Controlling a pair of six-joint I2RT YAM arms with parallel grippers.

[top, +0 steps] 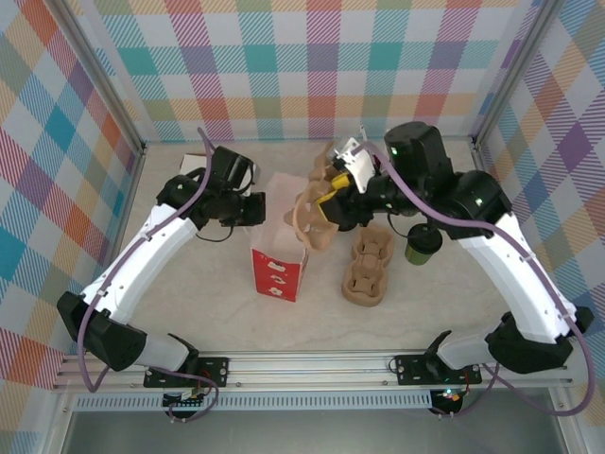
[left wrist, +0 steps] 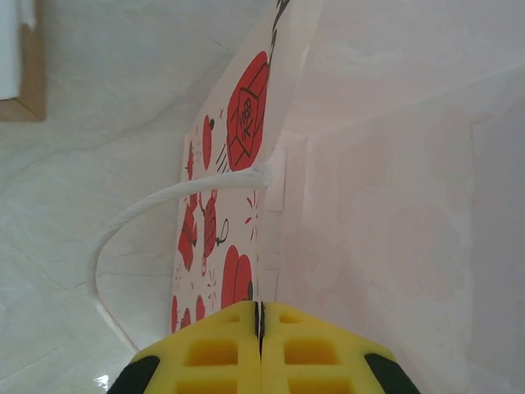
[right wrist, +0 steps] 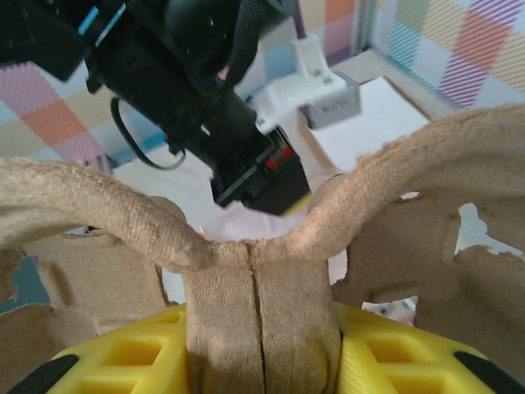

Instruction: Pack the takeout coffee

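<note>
Left gripper point(left wrist: 259, 316) pinched shut on red paper bag point(top: 279, 265) rim, right gripper point(right wrist: 258, 345) clamped on pulp carrier point(right wrist: 107, 222) fold; takeout coffee point(top: 423, 248) upright on table point(top: 425, 312) beside right arm point(top: 510, 255), likely light, crushable, slick-lidded, best taken around mid-wall.

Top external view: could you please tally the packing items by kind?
pulp cup carriers: 2
red paper bag: 1
lidded green cup: 1
Total: 4
</note>
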